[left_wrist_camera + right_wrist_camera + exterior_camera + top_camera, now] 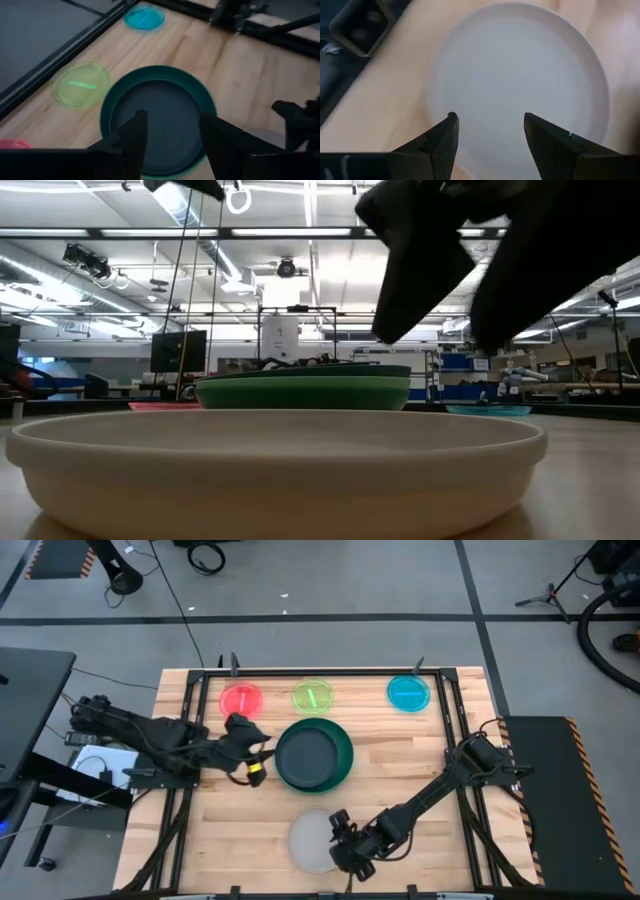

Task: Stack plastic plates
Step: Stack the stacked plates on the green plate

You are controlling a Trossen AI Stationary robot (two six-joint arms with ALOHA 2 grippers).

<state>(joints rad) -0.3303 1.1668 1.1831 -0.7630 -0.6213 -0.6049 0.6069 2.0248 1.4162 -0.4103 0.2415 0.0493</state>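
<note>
Nearest you, the pale grey plate lies flat near the table's front edge, rim up — round, so no long axis. Your right gripper hovers over it, jaws wide and empty. It's probably light, stiff and slick; pinch its rim. Left gripper, also spread, is moving beside the green-and-black stack.

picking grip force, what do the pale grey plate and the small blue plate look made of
Pale grey plate: looks like opaque matte plastic, with an even dull surface and a thick rounded rim in the low view. Small blue plate: likely thin translucent glossy plastic, since the wood grain tints through. The right end effector is open over the grey one.
</note>
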